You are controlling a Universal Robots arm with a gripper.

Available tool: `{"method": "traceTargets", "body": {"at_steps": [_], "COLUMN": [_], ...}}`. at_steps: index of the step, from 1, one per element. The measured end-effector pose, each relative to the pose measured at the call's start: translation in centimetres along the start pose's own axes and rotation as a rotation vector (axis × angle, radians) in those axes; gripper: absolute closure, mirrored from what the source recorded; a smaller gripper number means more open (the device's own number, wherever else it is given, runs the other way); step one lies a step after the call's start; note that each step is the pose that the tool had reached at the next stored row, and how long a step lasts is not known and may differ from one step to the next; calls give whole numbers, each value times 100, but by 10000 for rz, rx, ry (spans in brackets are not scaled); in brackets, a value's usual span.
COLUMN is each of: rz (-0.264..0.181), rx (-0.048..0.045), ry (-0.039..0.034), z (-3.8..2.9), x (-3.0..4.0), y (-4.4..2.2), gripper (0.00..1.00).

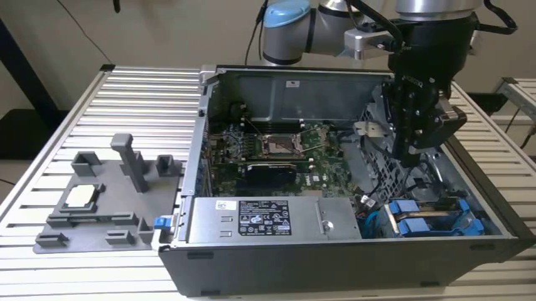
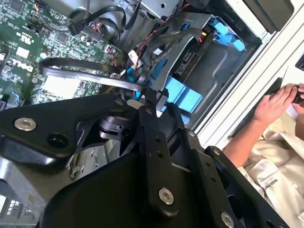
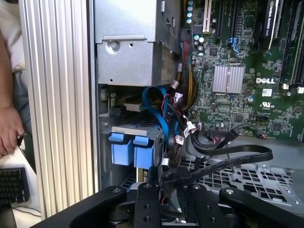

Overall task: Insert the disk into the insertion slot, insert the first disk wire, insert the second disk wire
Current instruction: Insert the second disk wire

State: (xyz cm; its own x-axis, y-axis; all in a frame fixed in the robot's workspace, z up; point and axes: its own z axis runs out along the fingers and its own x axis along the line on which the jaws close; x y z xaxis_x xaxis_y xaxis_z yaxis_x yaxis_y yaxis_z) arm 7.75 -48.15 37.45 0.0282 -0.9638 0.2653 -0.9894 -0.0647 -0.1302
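The disk [image 1: 416, 218] lies in the insertion slot [image 1: 469, 233] at the case's front corner on the exterior view's right, with its blue end tabs [image 3: 130, 151] facing into the case. The same blue tabs [image 2: 183, 92] appear in the second wrist view. My gripper [image 1: 412, 162] hangs inside the case just above and behind the disk. Its fingers [image 3: 163, 179] are part open at the end of a flat black disk wire [image 3: 228, 159], which loops away over the perforated metal. In the second wrist view, the gripper [image 2: 151, 96] is at that wire [image 2: 80, 71] just short of the blue tabs.
A silver power-supply box [image 1: 268, 219] sits beside the slot, and the green motherboard [image 1: 268, 147] lies behind it. Loose cable bundles [image 3: 178, 109] crowd the space near the tabs. A grey fixture plate [image 1: 100, 200] lies outside the case. A person's hand [image 2: 275, 102] and a keyboard [image 3: 12, 185] are beside the table.
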Motion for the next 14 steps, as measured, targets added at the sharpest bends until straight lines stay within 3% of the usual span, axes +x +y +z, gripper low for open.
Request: {"method": "traceTargets", "body": {"at_steps": [7,9,10,14], "rz": [1,0,0,1], "rx": [0,0,-1,0], "ry": [-6,-7,-7,-7], "z": [0,0,0,-3], "x": [1,1,1,1], "y": [0,1,2,9], "gripper": [70,72,80,80]}}
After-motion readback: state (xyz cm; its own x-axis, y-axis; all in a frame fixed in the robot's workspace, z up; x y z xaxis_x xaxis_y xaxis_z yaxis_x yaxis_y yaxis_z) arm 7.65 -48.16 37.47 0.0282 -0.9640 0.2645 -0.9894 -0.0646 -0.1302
